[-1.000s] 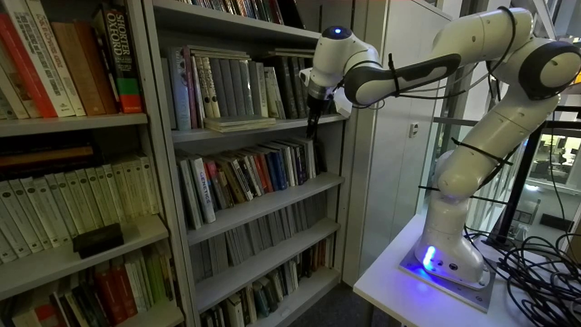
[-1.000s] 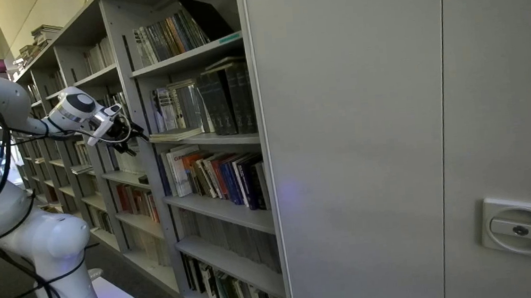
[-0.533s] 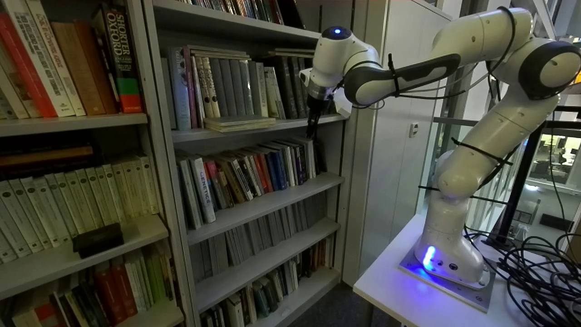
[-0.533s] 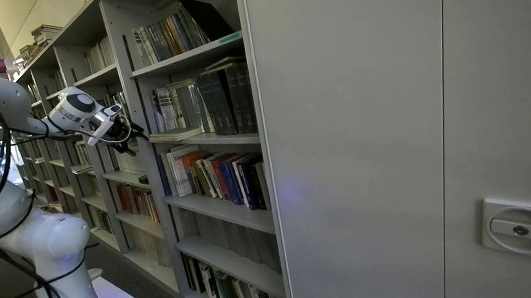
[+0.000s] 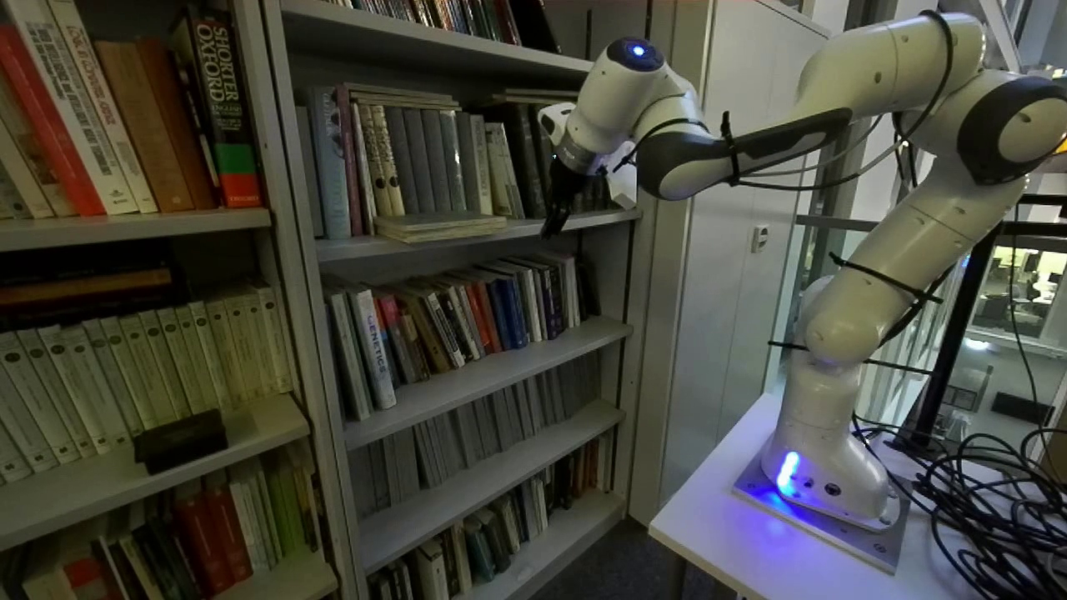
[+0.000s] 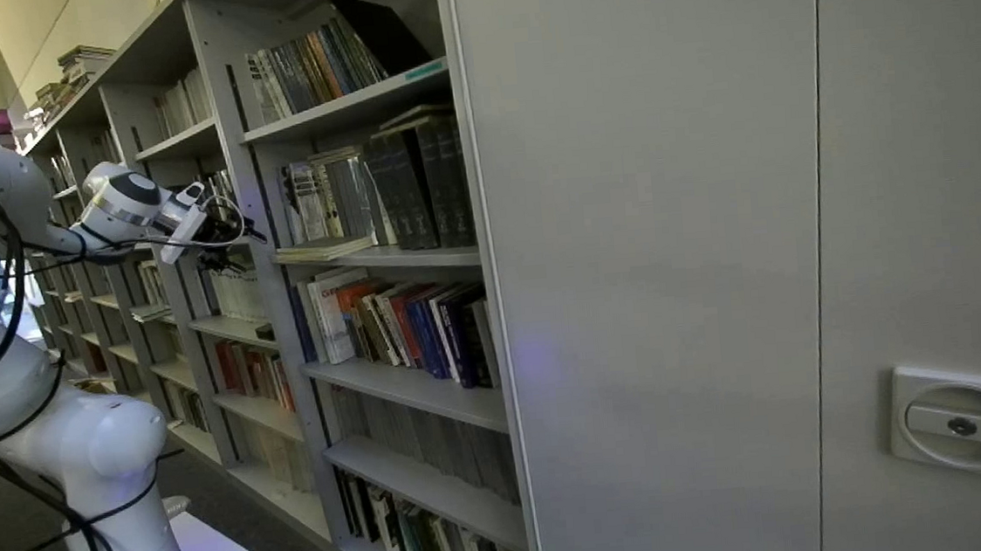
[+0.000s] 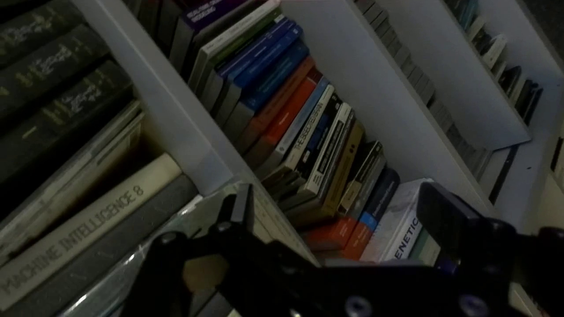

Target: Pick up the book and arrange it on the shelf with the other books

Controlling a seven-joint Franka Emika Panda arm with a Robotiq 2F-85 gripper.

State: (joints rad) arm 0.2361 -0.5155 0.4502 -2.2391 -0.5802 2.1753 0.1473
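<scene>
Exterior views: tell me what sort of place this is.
Likely a library or academic reading room: a long run of grey bookcases, a Shorter Oxford volume and a GENETICS book.

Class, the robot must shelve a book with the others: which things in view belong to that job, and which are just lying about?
Belongs to the job:
gripper
shelf
its upright books
book to move (unclear which)

Lying or standing about:
tangled cables
black object
Oxford book

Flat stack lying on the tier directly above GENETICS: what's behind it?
Upright grey and cream books stand behind the flat stack. The stack covers their lower ends; anything deeper behind those spines is hidden.
</scene>
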